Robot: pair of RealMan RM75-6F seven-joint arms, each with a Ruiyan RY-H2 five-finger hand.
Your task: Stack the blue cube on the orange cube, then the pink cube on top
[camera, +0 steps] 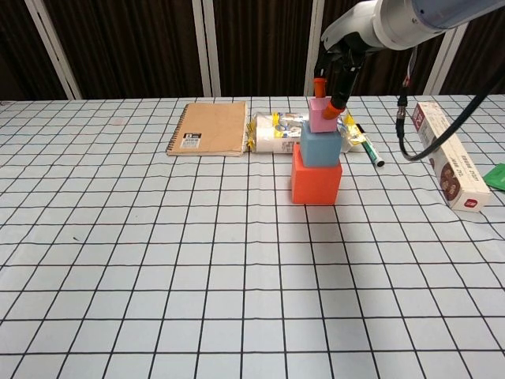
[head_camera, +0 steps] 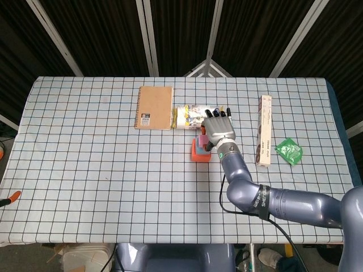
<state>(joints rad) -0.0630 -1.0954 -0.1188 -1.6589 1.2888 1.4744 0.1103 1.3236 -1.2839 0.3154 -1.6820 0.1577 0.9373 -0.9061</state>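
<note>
Checked tablecloth (camera: 158, 260): right hand (head_camera: 218, 131) fingers (camera: 319, 85) pinch pink cube (camera: 320, 116) atop blue cube (camera: 320, 148).

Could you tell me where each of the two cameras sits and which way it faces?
Head view: high above the table, looking steeply down; shows the right arm and right hand over the cubes.
Chest view: low at the near table edge, looking forward and slantingly down across; shows the right hand at the pink cube, above the blue cube and orange cube.
Shared: the stack, notebook, long box.
</note>
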